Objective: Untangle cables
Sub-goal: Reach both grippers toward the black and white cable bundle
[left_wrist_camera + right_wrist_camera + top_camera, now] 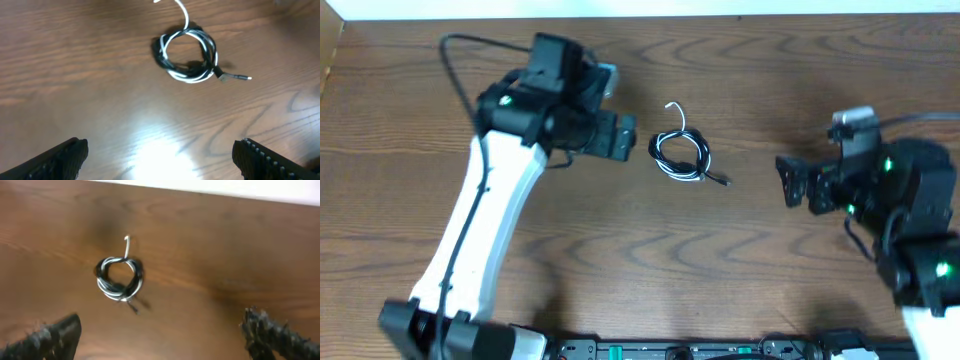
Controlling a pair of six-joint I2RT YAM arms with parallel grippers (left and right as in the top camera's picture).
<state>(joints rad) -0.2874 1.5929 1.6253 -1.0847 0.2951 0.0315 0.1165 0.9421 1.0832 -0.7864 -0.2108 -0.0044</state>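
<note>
Found the left pincer (632, 137) released, jaws wide apart and nothing between them, aimed toward the middle of the worktop (720, 270). Found the right pincer (783, 180) likewise released and empty, facing inward from the opposite side. Located the cables (680, 155) flat on the worktop between the two, nearer the left pincer, touched by neither. Noted black and white wound together in one small loop, with a white tail (186, 17) running out toward the far edge and a thin plug (231, 77) poking out on the right pincer's side. Judged as the opening step: approach only, no grasp made, no strand separated. Next move likely to call for a low, exact pinch on one free end, probably the white tail or the plug, with the other pincer pinning the loop before any drawing apart. Overhead only: both arms and their spacing about the cables. Left wrist only: strand crossings and the plug's metal tip, clearly readable. Right wrist: cables (119, 278) small and blurred, crossings not readable, but a pale strip (225, 187) beyond the worktop's far edge, absent from the left wrist view.
</note>
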